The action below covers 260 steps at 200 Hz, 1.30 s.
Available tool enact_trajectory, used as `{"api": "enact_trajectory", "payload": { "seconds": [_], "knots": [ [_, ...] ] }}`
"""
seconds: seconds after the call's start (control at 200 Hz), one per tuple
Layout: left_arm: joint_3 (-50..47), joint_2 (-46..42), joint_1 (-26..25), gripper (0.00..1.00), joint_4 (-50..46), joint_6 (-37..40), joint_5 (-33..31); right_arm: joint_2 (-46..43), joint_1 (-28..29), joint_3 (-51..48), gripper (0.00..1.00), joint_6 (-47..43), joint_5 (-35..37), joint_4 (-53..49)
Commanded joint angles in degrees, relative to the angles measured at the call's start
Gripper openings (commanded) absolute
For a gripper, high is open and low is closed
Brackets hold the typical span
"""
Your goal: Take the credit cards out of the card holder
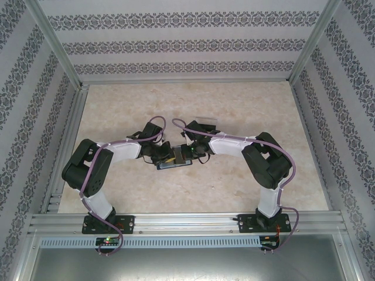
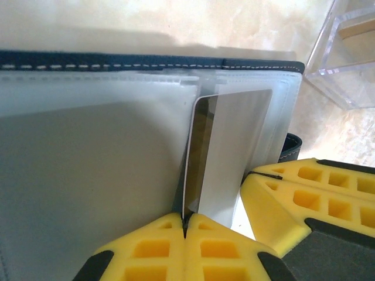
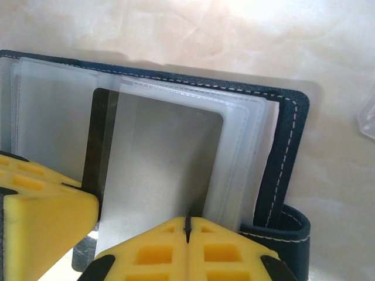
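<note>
Currently the card holder (image 1: 174, 164) lies open at mid-table (image 1: 234, 111), between both arms. The left gripper (image 2: 184, 225) is closed on a credit card (image 2: 199, 152) edge. The right gripper (image 3: 187, 225) is pinched shut on a clear sleeve (image 3: 164, 170). Risk: a skewed pull may drag the holder or slip off the card. A clear box (image 2: 345, 52) stands near; withdraw toward bare table.

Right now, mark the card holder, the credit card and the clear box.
card holder (image 3: 287, 146): right wrist view, on its navy stitched cover.
credit card (image 2: 240, 152): left wrist view, on its pale face.
clear box (image 2: 344, 64): left wrist view, on its side wall.
</note>
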Motion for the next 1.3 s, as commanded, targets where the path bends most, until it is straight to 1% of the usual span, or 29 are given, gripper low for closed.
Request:
{"api": "enact_trajectory", "payload": {
  "seconds": [0.0, 0.07, 0.1, 0.43, 0.665, 0.749, 0.884, 0.949, 1.039, 1.139, 1.219, 1.244, 1.249, 1.254, 1.259, 1.294],
  "knots": [
    [0.87, -0.80, -0.01, 0.02, -1.85, 0.78, -1.44, 1.77, 0.68, 1.05, 0.04, 0.12, -0.40, -1.94],
    [0.15, -2.01, 0.76, 0.02, -2.55, 1.25, -1.80, 1.79, 0.64, 0.87, 0.04, 0.07, -0.28, -2.05],
    [-0.24, -2.63, 1.24, 0.00, -2.95, 1.70, -1.97, 1.77, 0.61, 0.86, 0.04, 0.10, -0.19, -2.08],
    [-4.93, -10.23, 6.37, 0.00, -6.79, 5.00, -2.92, 1.32, 0.18, 0.70, 0.04, 0.78, -0.34, -1.50],
    [-5.30, -13.34, 7.16, 0.00, -7.59, 4.87, -3.03, -1.74, -0.32, 1.22, 0.07, 4.51, -1.51, 0.79],
    [-4.66, -14.91, 7.28, 0.00, -8.99, 5.34, -3.26, -4.02, -0.32, 1.24, 0.10, 5.15, -0.67, 1.10],
    [-3.95, -18.80, 7.31, 0.00, -9.21, 5.86, -2.18, -8.82, -0.52, 1.57, 0.18, 5.46, 1.58, 0.82],
    [-3.47, -20.63, 7.38, 0.00, -8.91, 6.18, -1.34, -10.94, -1.05, 1.18, 0.22, 6.04, 1.21, 1.86],
    [-2.57, -22.26, 7.38, 0.00, -8.65, 6.76, -0.02, -14.46, -2.06, -0.28, 0.30, 8.38, 1.91, 4.36],
    [-1.72, -23.01, 7.38, 0.00, -8.27, 6.83, 1.17, -17.15, -4.05, -1.76, 0.36, 11.11, 0.44, 6.91],
    [-1.38, -23.39, 7.36, 0.00, -7.55, 6.53, 1.98, -19.42, -5.69, -4.27, 0.41, 13.52, -1.54, 10.78],
    [-1.35, -23.62, 7.39, 0.00, -7.22, 6.48, 2.16, -20.13, -6.12, -5.20, 0.46, 14.28, -1.99, 12.24],
    [-1.32, -23.63, 7.39, 0.00, -7.18, 6.43, 2.21, -20.28, -6.21, -5.32, 0.48, 14.37, -2.10, 12.43],
    [-1.35, -23.63, 7.39, 0.00, -7.12, 6.40, 2.24, -20.44, -6.30, -5.47, 0.52, 14.51, -2.16, 12.62],
    [-1.41, -23.63, 7.39, 0.00, -7.04, 6.39, 2.26, -20.44, -6.30, -5.47, 0.52, 14.51, -2.16, 12.62],
    [-1.46, -23.92, 7.33, 0.00, -6.69, 6.34, 2.44, -21.46, -6.78, -6.41, 0.76, 15.22, -2.59, 13.84]
  ]
}}
